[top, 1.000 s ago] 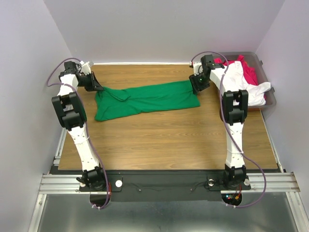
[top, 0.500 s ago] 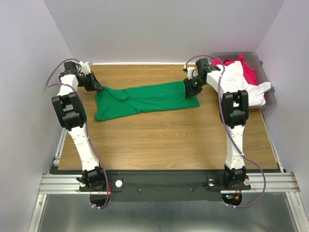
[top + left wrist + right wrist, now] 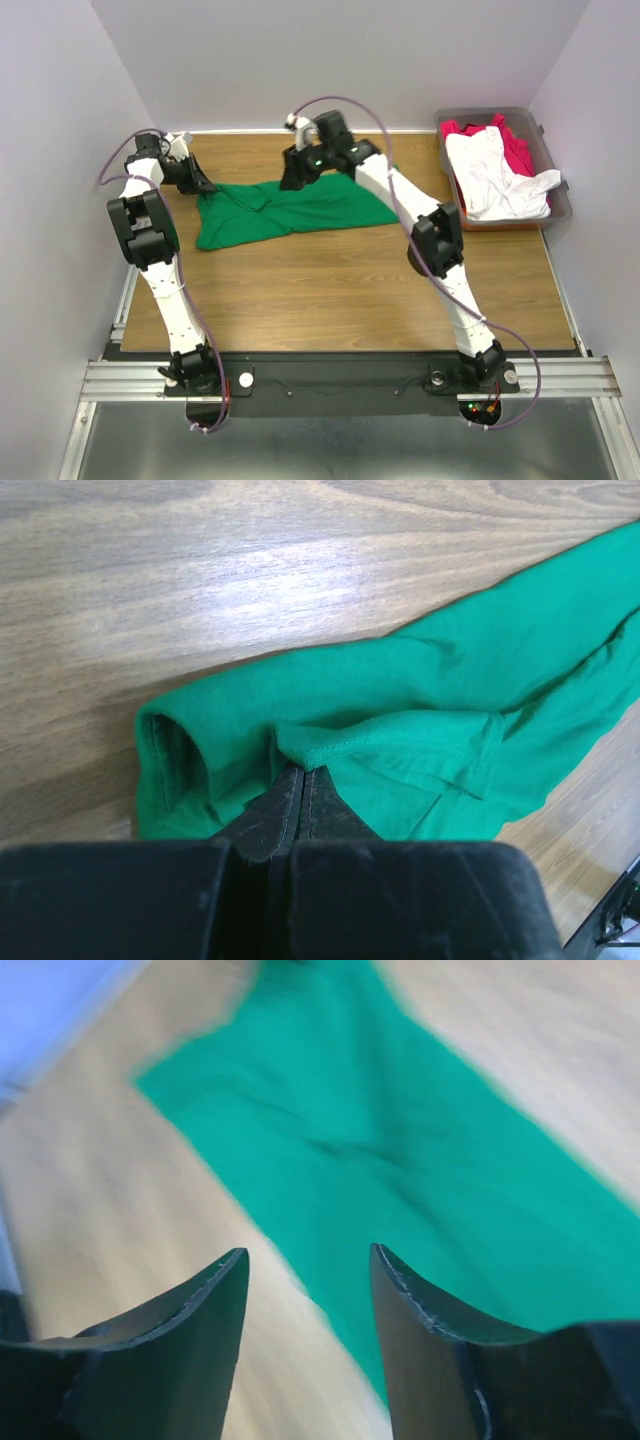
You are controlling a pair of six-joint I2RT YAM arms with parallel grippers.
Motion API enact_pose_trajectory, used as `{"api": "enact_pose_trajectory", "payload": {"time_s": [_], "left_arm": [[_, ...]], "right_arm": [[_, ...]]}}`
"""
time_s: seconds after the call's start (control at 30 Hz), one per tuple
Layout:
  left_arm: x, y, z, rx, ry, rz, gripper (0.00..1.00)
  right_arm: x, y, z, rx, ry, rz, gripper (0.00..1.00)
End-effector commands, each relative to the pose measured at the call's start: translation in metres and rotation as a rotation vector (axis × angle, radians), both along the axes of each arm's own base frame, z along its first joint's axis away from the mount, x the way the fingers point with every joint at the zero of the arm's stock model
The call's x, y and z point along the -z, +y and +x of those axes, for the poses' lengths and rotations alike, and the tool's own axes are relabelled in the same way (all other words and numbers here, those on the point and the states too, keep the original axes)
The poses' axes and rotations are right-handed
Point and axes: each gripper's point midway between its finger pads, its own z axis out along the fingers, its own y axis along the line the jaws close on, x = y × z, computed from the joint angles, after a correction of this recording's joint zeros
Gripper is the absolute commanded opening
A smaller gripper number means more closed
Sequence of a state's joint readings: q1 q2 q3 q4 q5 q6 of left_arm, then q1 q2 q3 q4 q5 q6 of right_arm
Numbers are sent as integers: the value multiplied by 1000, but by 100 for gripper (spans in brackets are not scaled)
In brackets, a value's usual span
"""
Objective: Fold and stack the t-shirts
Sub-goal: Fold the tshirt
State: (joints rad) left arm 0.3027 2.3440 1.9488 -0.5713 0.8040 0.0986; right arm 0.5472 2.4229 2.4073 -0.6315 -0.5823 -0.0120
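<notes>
The green t-shirt (image 3: 300, 208) lies stretched in a long band across the far part of the table. My left gripper (image 3: 205, 184) is at its left end, shut on a fold of the green cloth (image 3: 400, 690) beside a sleeve opening; its jaws (image 3: 300, 770) are pressed together. My right gripper (image 3: 291, 178) hovers over the band's far edge near its middle, open and empty. In the blurred right wrist view, the gripper (image 3: 308, 1260) shows green cloth (image 3: 420, 1160) and bare wood between its fingers. The white t-shirt (image 3: 495, 175) and the red t-shirt (image 3: 517, 152) lie bunched in the bin.
The grey-brown plastic bin (image 3: 562, 205) stands at the table's far right corner, with white cloth hanging over its rim. The wooden table (image 3: 340, 290) is bordered by lilac walls at the back and sides. The right arm reaches diagonally across the table's right half.
My right gripper has swung left from the green shirt's right end to above its middle. The shirt's right end still lies where it was. My left gripper has held still.
</notes>
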Motion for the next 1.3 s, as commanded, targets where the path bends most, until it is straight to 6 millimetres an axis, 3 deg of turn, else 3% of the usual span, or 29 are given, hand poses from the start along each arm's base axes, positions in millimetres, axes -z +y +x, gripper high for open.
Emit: {"api": "enact_pose_trajectory", "payload": {"time_s": [0.0, 0.03, 0.07, 0.1, 0.17, 0.37, 0.53, 0.83, 1.27], "left_arm": [[-28, 0, -2, 5, -53, 1, 0], [-27, 0, -3, 9, -52, 3, 0], [-27, 0, -4, 10, -52, 3, 0], [-29, 0, -4, 10, -54, 4, 0], [-31, 0, -4, 9, -58, 5, 0], [-30, -2, -5, 11, -57, -5, 0], [-31, -5, -3, 4, -56, -34, 0], [-31, -5, -2, 4, -63, -27, 0], [-30, -5, 0, 7, -72, -33, 0]], "right_arm": [[-3, 59, -13, -27, 58, 175, 58], [3, 68, -14, 14, 136, 212, 57], [-5, 75, -7, 31, 121, 260, 55], [6, 81, -5, 67, 194, 286, 54], [-4, 92, 0, 83, 210, 357, 53], [18, 105, 12, 261, 369, 442, 48], [44, 111, 5, 306, 482, 435, 43], [66, 128, -20, 264, 568, 431, 39], [95, 128, -26, 294, 614, 393, 41]]}}
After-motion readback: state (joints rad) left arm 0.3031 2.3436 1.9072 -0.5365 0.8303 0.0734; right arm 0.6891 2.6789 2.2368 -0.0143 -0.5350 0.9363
